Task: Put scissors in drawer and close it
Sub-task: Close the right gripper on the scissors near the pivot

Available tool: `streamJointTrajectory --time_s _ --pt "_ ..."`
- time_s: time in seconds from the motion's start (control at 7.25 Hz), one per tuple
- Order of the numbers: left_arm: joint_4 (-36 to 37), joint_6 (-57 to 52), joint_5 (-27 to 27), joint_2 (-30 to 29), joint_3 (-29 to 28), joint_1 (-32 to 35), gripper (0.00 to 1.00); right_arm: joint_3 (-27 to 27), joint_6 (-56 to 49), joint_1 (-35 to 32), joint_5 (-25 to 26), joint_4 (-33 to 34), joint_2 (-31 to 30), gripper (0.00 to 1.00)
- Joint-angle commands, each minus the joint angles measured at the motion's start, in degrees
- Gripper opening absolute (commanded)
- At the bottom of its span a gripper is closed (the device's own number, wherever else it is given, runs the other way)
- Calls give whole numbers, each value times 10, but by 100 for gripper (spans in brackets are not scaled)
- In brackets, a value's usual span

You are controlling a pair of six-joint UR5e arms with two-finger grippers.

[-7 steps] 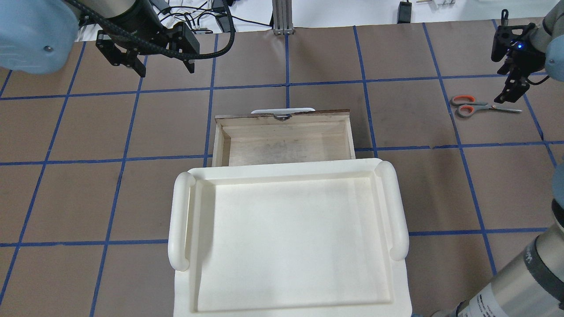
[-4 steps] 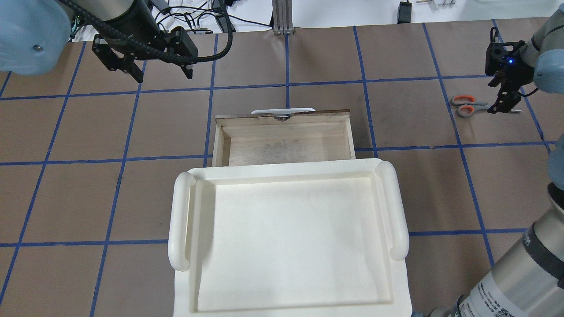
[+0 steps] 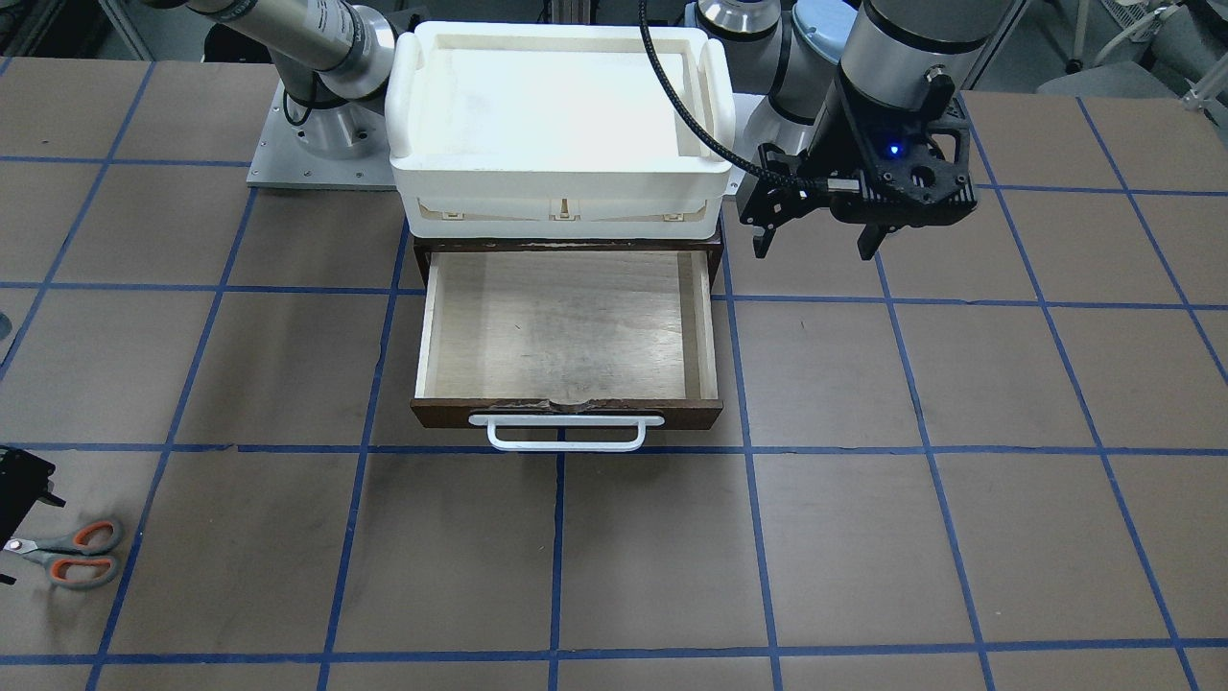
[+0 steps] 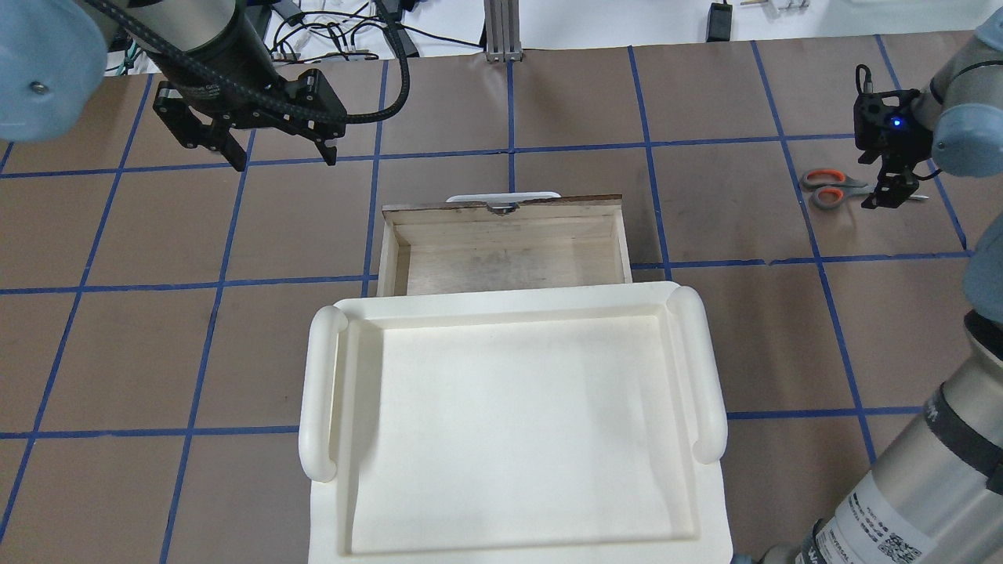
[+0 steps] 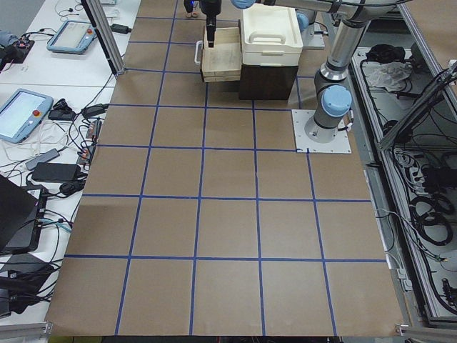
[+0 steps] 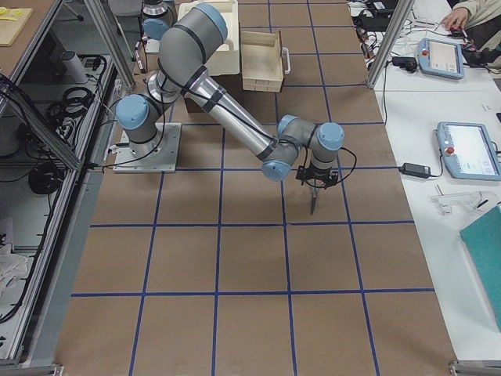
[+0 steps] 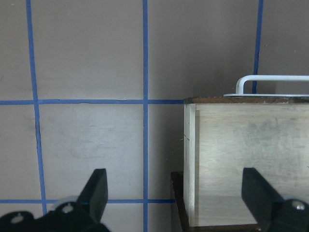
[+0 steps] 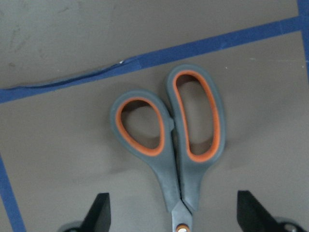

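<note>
Straddling the scissors (image 8: 166, 174), right gripper (image 8: 174, 215) fingers (image 8: 100, 212) gape, table (image 8: 48, 169) beside each; left gripper (image 7: 176, 193) fingers apart, drawer (image 7: 189, 159) wall between.

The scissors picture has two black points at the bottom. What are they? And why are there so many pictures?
Those are the fingers of a robot's right hand, seen by a camera on its wrist. It hangs open over the scissors, which lie on the brown table. The robot has two arms. Other cameras look from above, in front and the sides. The left hand is open too, holding nothing, near an open, empty wooden drawer under a white box.
</note>
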State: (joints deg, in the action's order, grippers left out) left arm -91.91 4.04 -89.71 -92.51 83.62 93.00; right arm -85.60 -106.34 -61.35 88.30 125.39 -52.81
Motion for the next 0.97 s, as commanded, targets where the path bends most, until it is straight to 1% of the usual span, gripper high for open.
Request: streamJointTrajectory --time_s 0.0,0.14,0.28,0.55,0.69,0.83 --pt "-1 0 -2 4 1 0 100 17 -13 0 3 3 17 91" --pt "-2 -1 -2 3 1 0 100 18 -18 0 5 3 20 85" --pt "-1 -1 -2 3 1 0 100 17 -18 0 8 3 21 82" --pt "-2 -1 -2 3 1 0 100 17 -18 -1 16 1 24 81" --pt "-2 -1 -2 3 1 0 100 17 -19 -1 20 -2 23 41" --pt "-2 -1 -2 4 1 0 100 17 -19 -1 46 -4 22 0"
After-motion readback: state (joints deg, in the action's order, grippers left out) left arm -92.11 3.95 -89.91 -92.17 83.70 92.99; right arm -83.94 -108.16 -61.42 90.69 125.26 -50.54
